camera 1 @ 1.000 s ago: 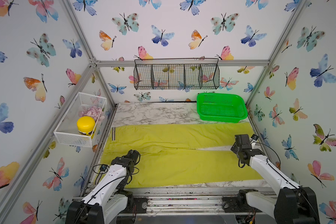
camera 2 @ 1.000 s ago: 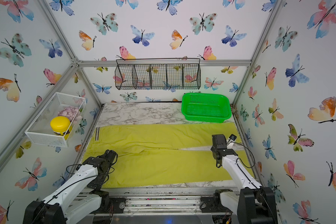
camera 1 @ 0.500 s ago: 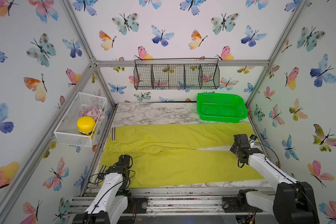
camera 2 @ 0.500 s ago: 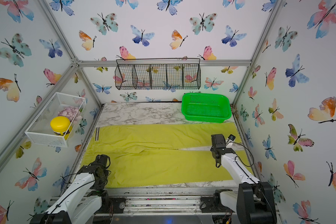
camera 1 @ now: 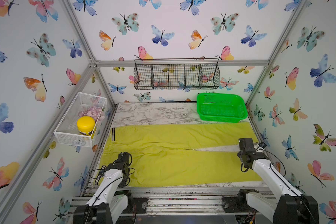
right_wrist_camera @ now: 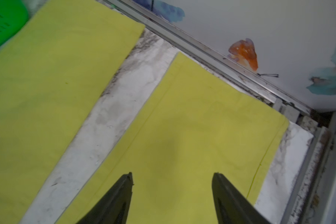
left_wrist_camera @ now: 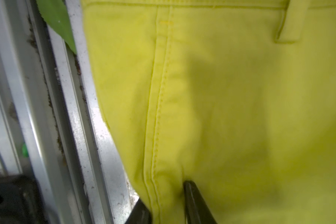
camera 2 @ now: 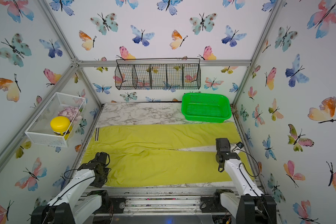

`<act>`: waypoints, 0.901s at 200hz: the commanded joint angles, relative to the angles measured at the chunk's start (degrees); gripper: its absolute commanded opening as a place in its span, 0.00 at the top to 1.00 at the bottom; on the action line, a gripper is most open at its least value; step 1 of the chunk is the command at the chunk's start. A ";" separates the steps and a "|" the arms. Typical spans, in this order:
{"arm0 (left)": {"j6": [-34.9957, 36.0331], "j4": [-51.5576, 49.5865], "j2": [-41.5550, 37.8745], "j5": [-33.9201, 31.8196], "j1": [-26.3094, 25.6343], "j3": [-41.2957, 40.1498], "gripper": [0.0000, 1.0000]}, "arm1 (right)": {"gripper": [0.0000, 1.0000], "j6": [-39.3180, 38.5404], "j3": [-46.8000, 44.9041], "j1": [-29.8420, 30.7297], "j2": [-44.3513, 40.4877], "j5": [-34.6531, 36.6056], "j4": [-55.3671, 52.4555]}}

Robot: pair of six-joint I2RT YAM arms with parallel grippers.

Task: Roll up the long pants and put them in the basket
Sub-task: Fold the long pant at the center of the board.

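Note:
The long pants [camera 1: 173, 155] [camera 2: 159, 155] lie flat across the marble table, yellow-green. The striped waistband [camera 1: 113, 133] is at the left and both legs run right. My left gripper [camera 1: 124, 155] [camera 2: 101, 155] is low over the waist end of the near leg. In the left wrist view it [left_wrist_camera: 165, 194] is shut on a fold of the pants [left_wrist_camera: 231, 97] beside the side seam. My right gripper [camera 1: 244, 140] [camera 2: 221, 140] hovers by the cuffs. In the right wrist view it [right_wrist_camera: 173, 174] stands open above the near leg [right_wrist_camera: 192, 126], holding nothing.
A bright green plastic basket [camera 1: 221, 108] stands at the back right, touching the far leg. A black wire rack [camera 1: 176, 75] hangs on the back wall. A white mesh tray [camera 1: 74, 135] with a yellow-lidded jar hangs on the left wall. Bare marble [camera 1: 153, 114] shows behind the pants.
My left gripper has closed from wide open onto the cloth near the waist, and its arm shifted slightly. The right jaws have narrowed somewhat; that arm has barely moved.

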 commanded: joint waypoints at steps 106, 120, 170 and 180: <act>8.45 9.82 14.78 8.67 1.00 3.34 0.69 | 0.34 -1.99 1.97 -24.72 6.88 -0.55 -1.79; 8.89 9.87 14.72 9.01 1.36 3.56 0.69 | 0.34 -0.80 1.66 -25.14 9.00 -1.92 -1.37; 9.51 9.91 13.74 8.75 1.84 3.43 0.68 | 0.39 1.97 -3.20 -25.65 13.31 -12.29 6.81; 9.53 9.91 13.69 8.90 1.90 3.30 0.68 | 0.40 2.14 -4.27 -25.65 13.22 -13.34 9.41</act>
